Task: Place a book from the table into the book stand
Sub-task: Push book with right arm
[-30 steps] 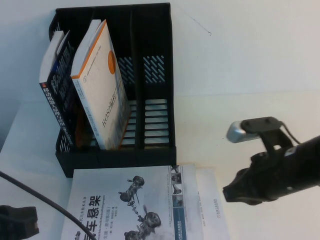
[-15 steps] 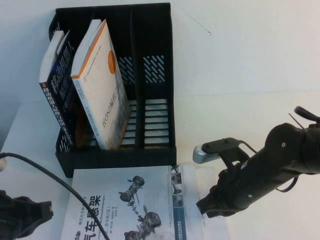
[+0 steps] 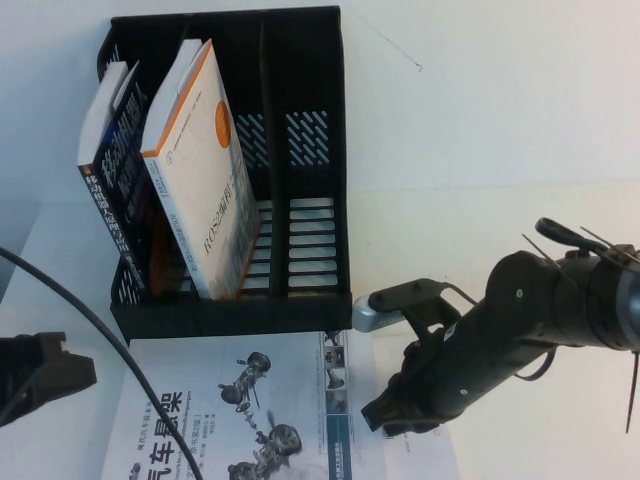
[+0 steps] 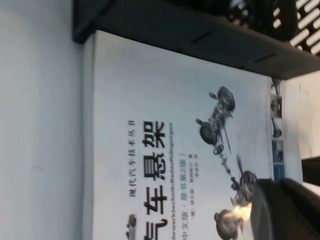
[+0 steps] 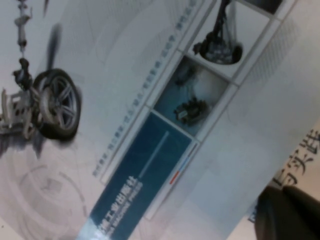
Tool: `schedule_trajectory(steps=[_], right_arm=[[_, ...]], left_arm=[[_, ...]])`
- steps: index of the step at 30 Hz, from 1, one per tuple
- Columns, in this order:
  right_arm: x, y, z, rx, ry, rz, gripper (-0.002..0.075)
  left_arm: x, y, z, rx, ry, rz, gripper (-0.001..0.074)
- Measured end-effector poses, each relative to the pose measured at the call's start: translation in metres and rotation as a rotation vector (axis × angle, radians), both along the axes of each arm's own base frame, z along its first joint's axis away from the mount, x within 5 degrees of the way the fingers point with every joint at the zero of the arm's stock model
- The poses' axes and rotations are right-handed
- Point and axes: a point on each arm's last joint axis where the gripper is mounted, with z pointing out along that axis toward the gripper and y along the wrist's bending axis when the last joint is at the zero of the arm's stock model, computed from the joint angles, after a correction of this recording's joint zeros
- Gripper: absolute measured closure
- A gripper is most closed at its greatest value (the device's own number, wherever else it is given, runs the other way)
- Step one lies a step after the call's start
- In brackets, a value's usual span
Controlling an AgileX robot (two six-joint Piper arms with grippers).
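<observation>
Left gripper hovers high at the table's left edge, beside the book; can't tell its jaw state. Book lies flat, cover up, just in front of the stand. Stand's left 2 slots hold books, right slot looks free. Right gripper sits over the book's right edge; jaw state also can't tell. Risks: flat book gives no edge to pinch, so fingers may skid or only lift the cover; book may shove into the stand base.

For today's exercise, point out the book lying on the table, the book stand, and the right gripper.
book point(image 3: 200, 410): high view, its white cover.
book stand point(image 3: 310, 175): high view, an upright divider.
right gripper point(image 3: 385, 418): high view, dark tip over the book's right edge.
</observation>
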Motion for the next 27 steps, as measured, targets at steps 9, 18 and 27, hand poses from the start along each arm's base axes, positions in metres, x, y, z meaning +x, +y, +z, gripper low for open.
schedule_trajectory(steps=[9, 18, 27], right_arm=[[0.002, -0.01, 0.006, -0.118, -0.024, -0.037, 0.0718], [-0.012, -0.028, 0.08, -0.109, -0.172, -0.064, 0.0718], [-0.048, -0.052, 0.148, -0.022, -0.273, -0.078, 0.0718]], left_arm=[[0.013, 0.013, -0.017, -0.043, 0.058, -0.002, 0.0738], [0.032, 0.014, -0.052, -0.108, 0.18, -0.093, 0.0731], [0.054, 0.017, -0.066, -0.174, 0.248, -0.128, 0.0357]])
